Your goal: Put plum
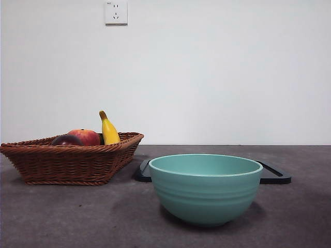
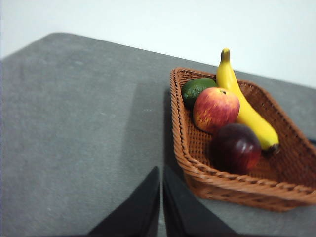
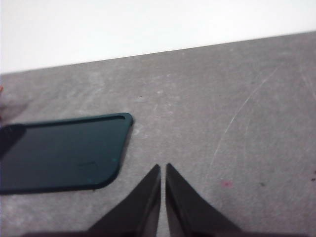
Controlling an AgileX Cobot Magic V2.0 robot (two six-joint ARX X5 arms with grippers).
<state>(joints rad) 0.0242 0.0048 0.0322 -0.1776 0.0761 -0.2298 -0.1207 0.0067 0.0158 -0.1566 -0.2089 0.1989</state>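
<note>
The plum (image 2: 237, 148), dark maroon and glossy, lies in a brown wicker basket (image 2: 197, 168) beside a red-orange round fruit (image 2: 215, 108), a yellow banana (image 2: 242, 106) and a green fruit (image 2: 195, 90). In the front view the plum (image 1: 66, 140) peeks over the basket (image 1: 67, 163) rim at the left. My left gripper (image 2: 161, 170) is shut, above bare table just outside the basket's near wall. My right gripper (image 3: 163, 168) is shut over the grey table, close to a dark tray. Neither arm shows in the front view.
A teal bowl (image 1: 206, 188) stands at the front centre of the table. Behind it lies a flat dark tray (image 1: 274, 175) (image 3: 64, 153). The tabletop is grey felt against a white wall.
</note>
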